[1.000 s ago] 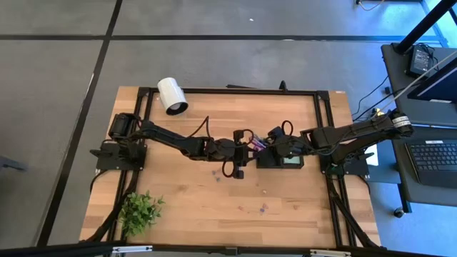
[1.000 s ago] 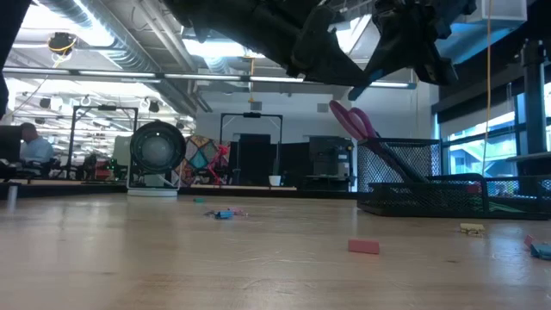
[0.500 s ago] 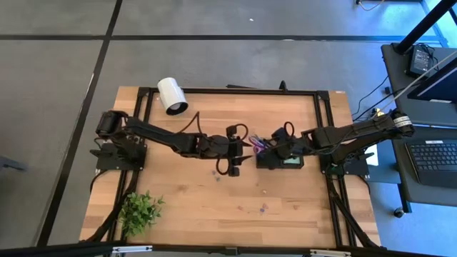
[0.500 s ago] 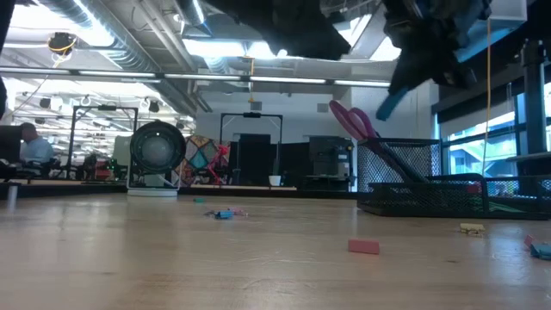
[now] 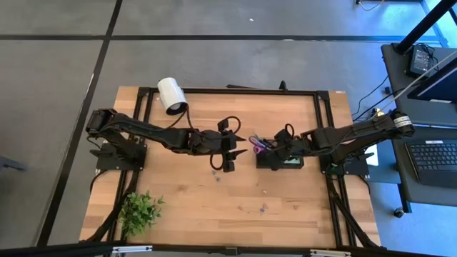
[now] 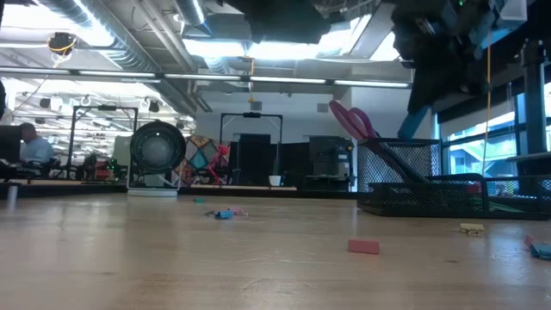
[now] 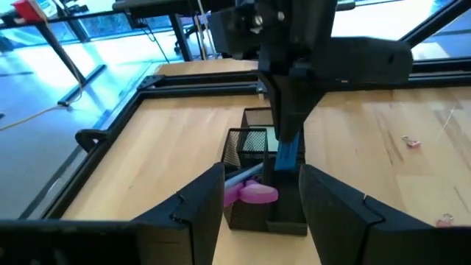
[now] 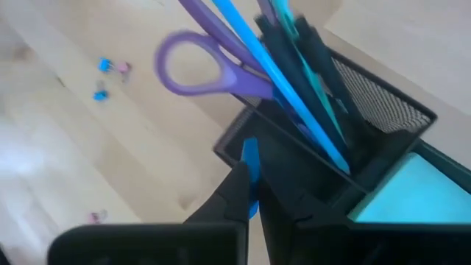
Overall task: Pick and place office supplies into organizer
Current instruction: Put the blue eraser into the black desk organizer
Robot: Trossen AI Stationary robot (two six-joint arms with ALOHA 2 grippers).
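Organizer stood right of the table's centre, already holding purple scissors and pens. The right gripper, clamped on a blue pen, hovered over it; left gripper was apart, empty. Small clips and an eraser were left.

Scissors stand in organizer, beside pens.

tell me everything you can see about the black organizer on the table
The organizer is a small black wire-mesh desk caddy with a taller cup section and lower compartments. It stands upright on the wooden table, right of centre. Purple-handled scissors and pens lean out of the tall section; a light green pad lies in a low compartment.
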